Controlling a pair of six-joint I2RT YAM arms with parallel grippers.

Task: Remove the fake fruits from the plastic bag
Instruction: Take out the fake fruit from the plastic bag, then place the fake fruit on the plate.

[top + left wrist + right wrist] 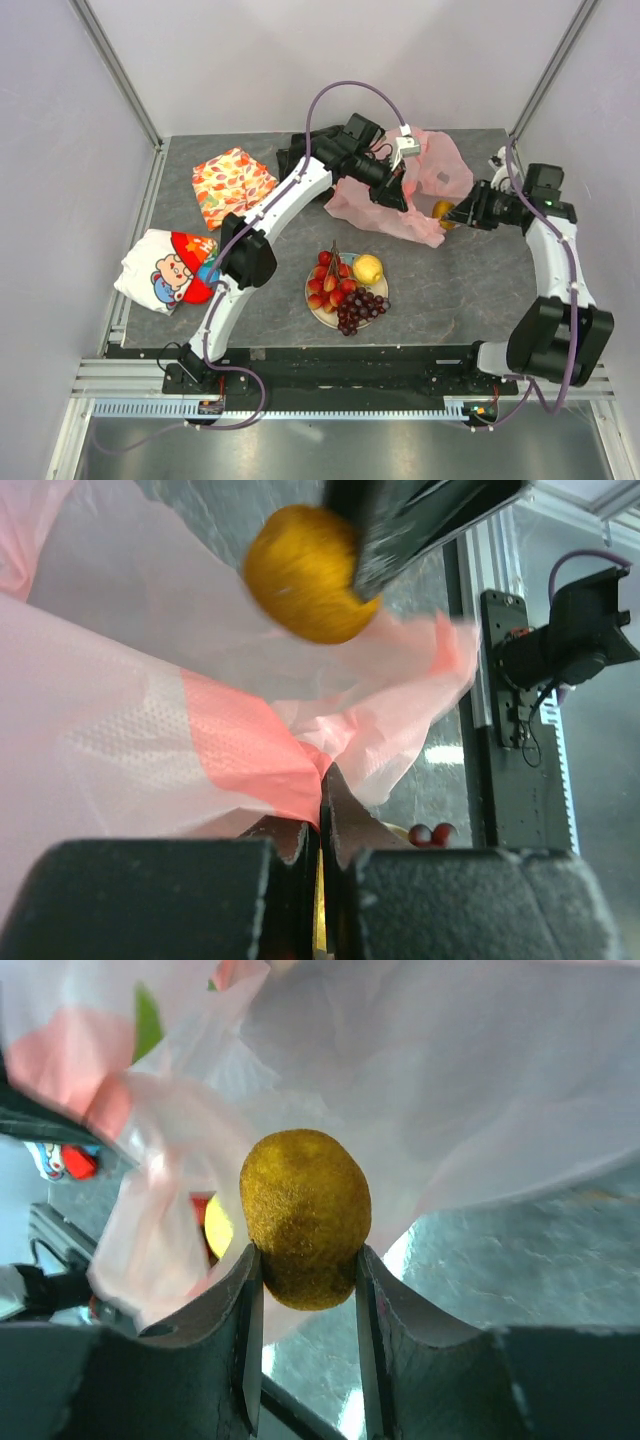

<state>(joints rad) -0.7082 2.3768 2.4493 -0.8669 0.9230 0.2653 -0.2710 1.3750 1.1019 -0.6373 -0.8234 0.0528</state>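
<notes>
The left gripper (398, 193) has its two fingers pressed together on a fold of the pink plastic bag (432, 172). In the left wrist view the thin film is pinched between the dark fingertips (345, 825) and spreads upward from there. The bag lies crumpled at the far side of the grey table (450, 290), to the right of the middle, and its near edge is lifted by this grip. The right gripper (307, 1262) is half spread and pinches a small orange-yellow fruit (305, 1218) between its two fingers, one on each side of the fruit. This fruit has an oval shape and a dull, slightly rough skin. It is at the mouth of the bag, with the pale film behind it and around it. From above it shows just at the right edge of the bag, well above the table surface. The other fake fruits are on a round plate (320, 312) in the middle of the table, well apart from the bag. They are a cluster of red fruits (330, 280) on the left, a yellow lemon (367, 268) at the far right, and a dark purple grape bunch (362, 308) at the near right. An orange leaf-print cloth (232, 183) lies at the far left. A cloth with a cartoon print (165, 270) lies at the left edge.
</notes>
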